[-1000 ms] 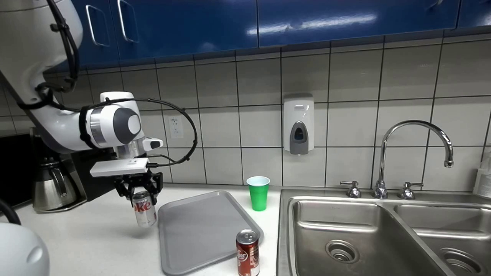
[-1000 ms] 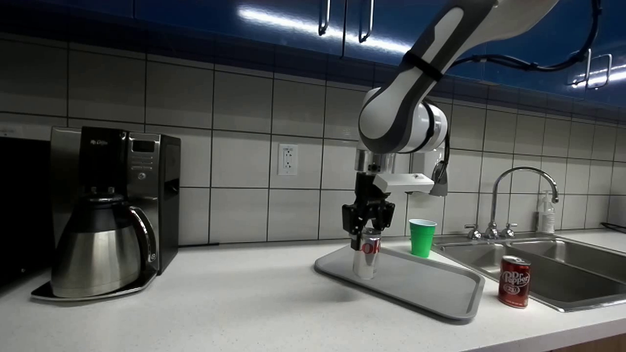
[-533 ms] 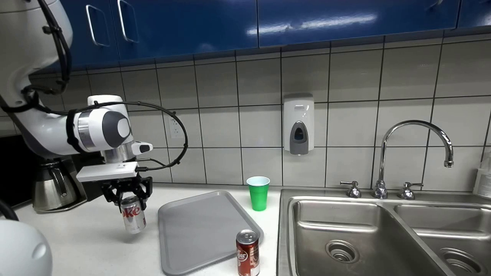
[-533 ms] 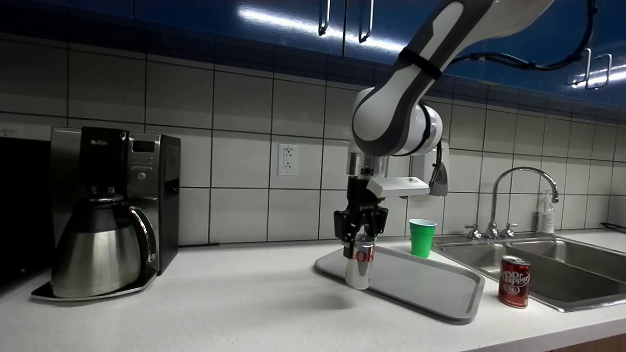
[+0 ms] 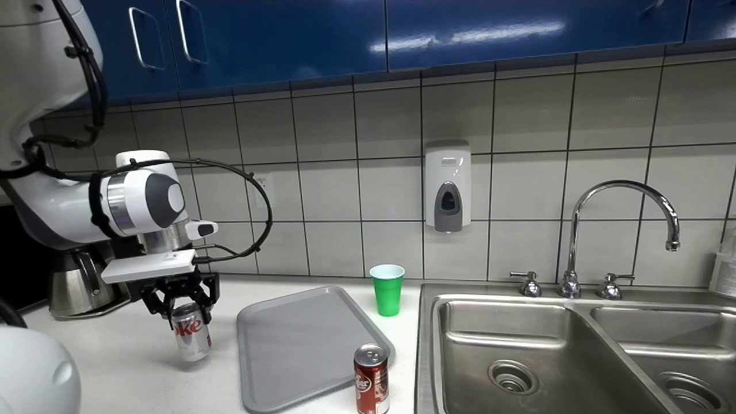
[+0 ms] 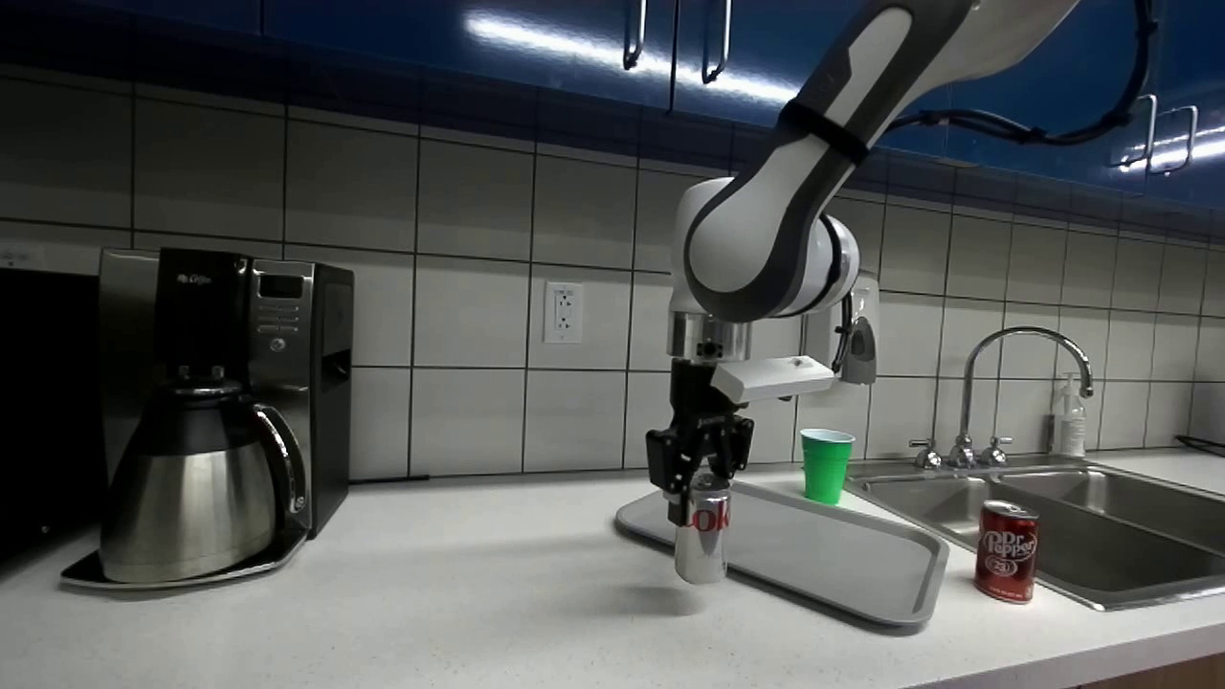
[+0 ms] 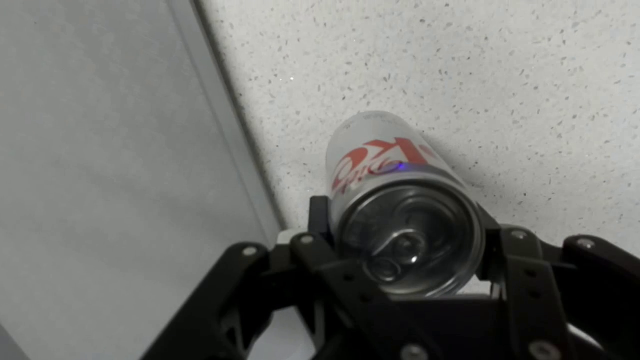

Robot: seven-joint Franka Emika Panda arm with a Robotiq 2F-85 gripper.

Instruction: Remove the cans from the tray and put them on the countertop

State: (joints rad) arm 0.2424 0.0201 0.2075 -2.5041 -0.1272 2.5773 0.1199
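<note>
My gripper is shut on the silver-white can, a finger on either side near its top. In the wrist view the can's lid with its pull tab faces the camera between the fingers. The can hangs slightly tilted, a little above the white countertop, with its shadow apart from its base. It is beside the long edge of the grey tray, outside the rim. Upright on the countertop stands the dark red-brown can, between the tray's corner and the sink.
A green cup stands behind the tray near the tiled wall. The steel sink with its tall faucet lies past the red can. A coffee maker with a steel pot occupies the opposite end of the counter.
The gripper has carried the silver-white can downward and away from the tray, closer to the countertop. The tray, red can and cup have stayed in place.
</note>
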